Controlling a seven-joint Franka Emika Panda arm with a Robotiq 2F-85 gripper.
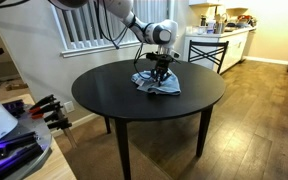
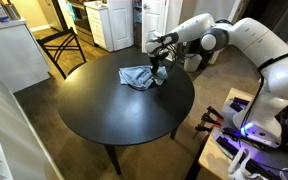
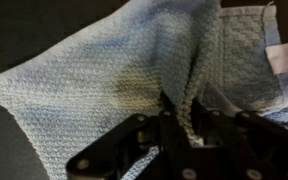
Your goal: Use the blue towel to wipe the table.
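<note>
Gripper state: your gripper point(image 3: 179, 108) is pinched almost shut on a raised fold of the blue towel point(image 3: 94, 75). In the wrist view the fingers point(image 3: 144, 125) press in from both sides with only the cloth between them.
Gripper contact: you are touching cloth alone, as far as the wrist view shows. The fold stands up as a ridge between the jaws, and the rest of the weave spreads away flatter below it. Whether your tips reach the table through the fabric, you cannot tell from these views.
Gripper pose: in both exterior views the gripper point(image 1: 160, 68) point(image 2: 159, 70) points down onto the towel, with its tips sunk in the fabric.
Blue towel: it lies crumpled on the table in both exterior views point(image 1: 156, 84) point(image 2: 136, 76), bunched toward your grip and looser at its edges.
Towel position: it sits a little off centre, near the middle of the round top.
Table: round and dark, standing on dark legs point(image 1: 104, 100) point(image 2: 114, 115).
Arm: the white arm point(image 1: 132, 22) point(image 2: 229, 35) reaches in over the table's edge and bends down to the towel.
Surroundings: a dark-framed chair point(image 1: 209, 50) stands beyond the table on a wooden floor point(image 1: 254, 120), well apart from your grip.
</note>
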